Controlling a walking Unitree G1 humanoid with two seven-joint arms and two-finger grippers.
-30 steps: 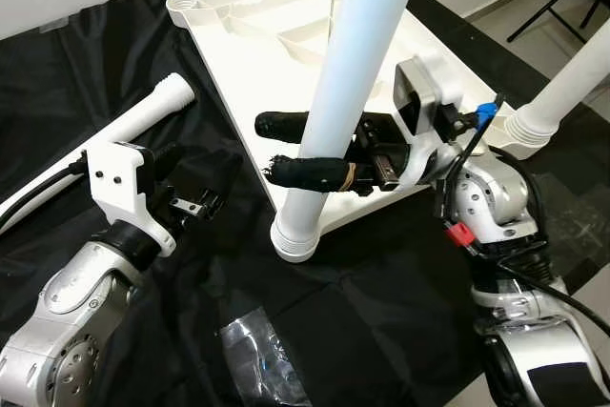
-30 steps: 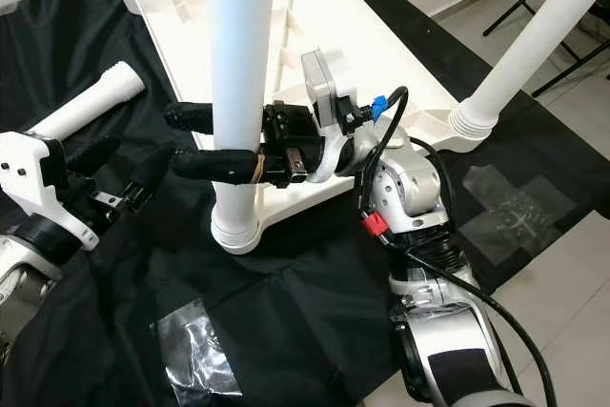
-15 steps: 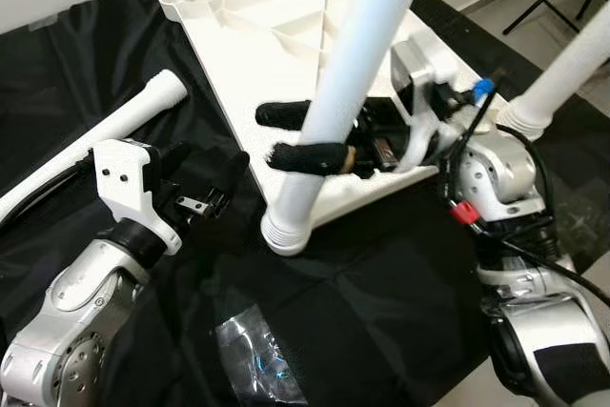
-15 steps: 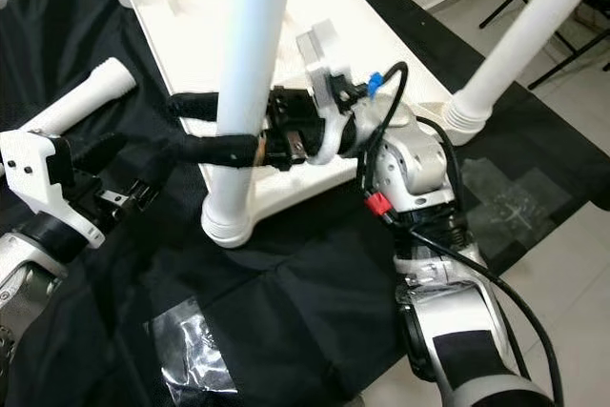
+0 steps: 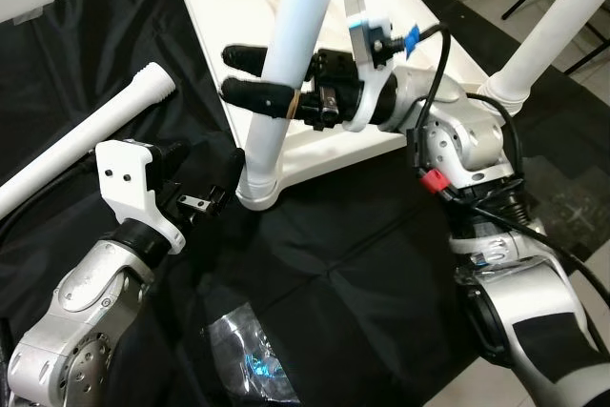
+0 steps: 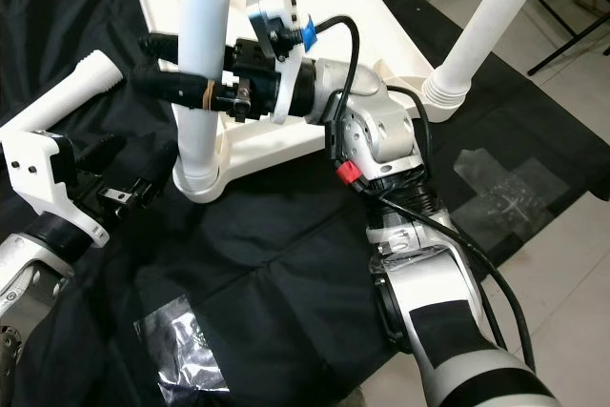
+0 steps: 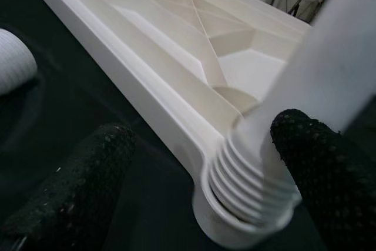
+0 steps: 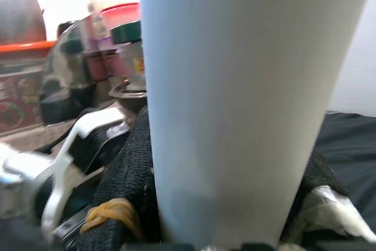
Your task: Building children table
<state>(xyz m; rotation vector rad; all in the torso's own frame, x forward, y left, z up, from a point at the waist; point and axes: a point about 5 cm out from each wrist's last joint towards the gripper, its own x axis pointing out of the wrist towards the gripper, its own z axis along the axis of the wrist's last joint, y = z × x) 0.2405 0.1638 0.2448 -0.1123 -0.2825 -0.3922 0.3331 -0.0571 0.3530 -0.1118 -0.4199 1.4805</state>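
On a black cloth [image 5: 362, 283] spread over a table, the left eye view showed a white ribbed plastic tabletop [image 5: 233, 7] lying underside up, with a tall white plastic leg tube [image 5: 286, 73] standing upright in the socket at its near corner. The right gripper [image 5: 250, 71] reached in from the right and pinched that tube, one black finger on its near side and one on its far side. The left gripper [image 5: 205, 199] sat low just left of the socket, its fingers spread. A loose white leg tube [image 5: 91, 140] lay on the cloth to the far left, and a clear plastic bag [image 5: 250, 369] lay near the robot.

In the right eye view, another white upright leg [image 6: 472, 35] stood at the tabletop's right corner.

In the left wrist view, the spread black fingertips [image 7: 70, 192] flanked the ribbed socket collar [image 7: 247, 186].

In the right wrist view, the tube sat clamped between the fingers, a rubber band [image 8: 108, 213] around one.
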